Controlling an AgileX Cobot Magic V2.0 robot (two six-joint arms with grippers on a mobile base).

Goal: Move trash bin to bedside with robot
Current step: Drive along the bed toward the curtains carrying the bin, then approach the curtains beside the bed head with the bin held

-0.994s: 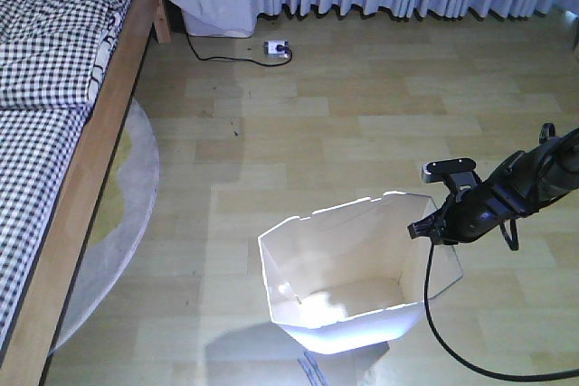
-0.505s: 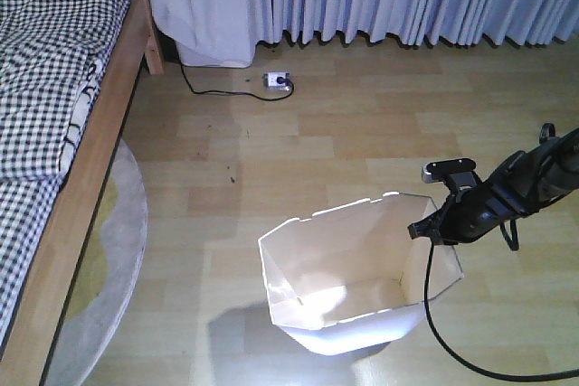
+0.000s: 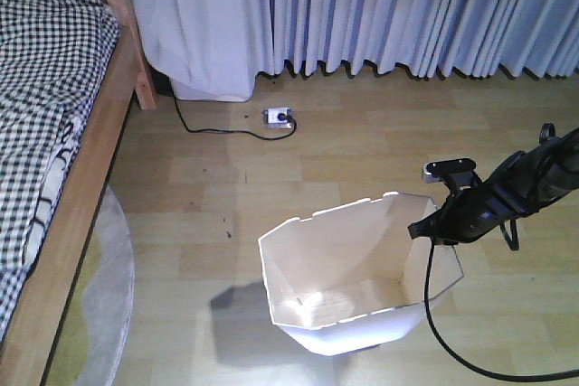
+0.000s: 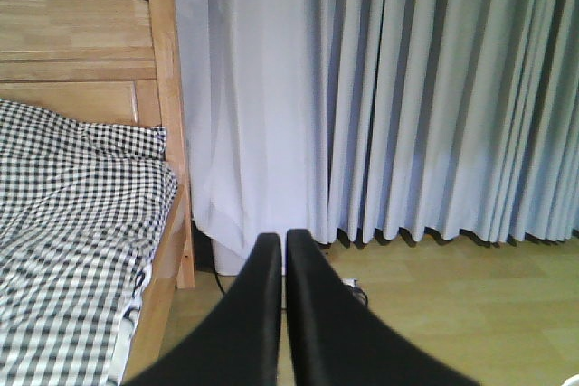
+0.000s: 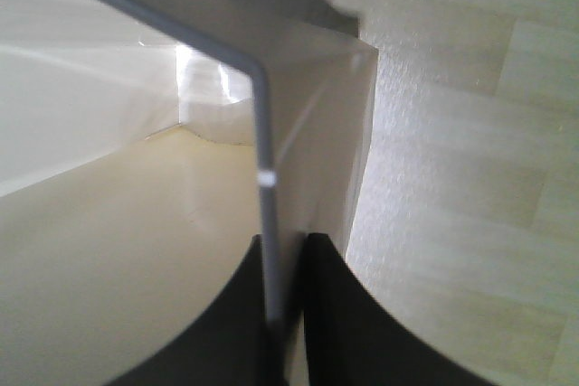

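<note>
Over the wooden floor (image 3: 362, 160), the right hand (image 3: 434, 229) pinches the trash bin (image 3: 344, 336) by its three-o'clock rim; hauled toward the bed (image 3: 45, 115) at nine o'clock, that thin wall may flex and slip.

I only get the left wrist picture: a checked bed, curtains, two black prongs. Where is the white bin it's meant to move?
Observer: The front view shows the trash bin in the air above the wooden floor, apart from the bed.
Visitor: Is anything holding it?
Observer: Yes. The right end effector is clamped on its thin wall at the rim, one finger inside, one outside.
Visitor: What lies between bin and bed?
Observer: A round grey rug, lying along the side of the bed frame.
</note>
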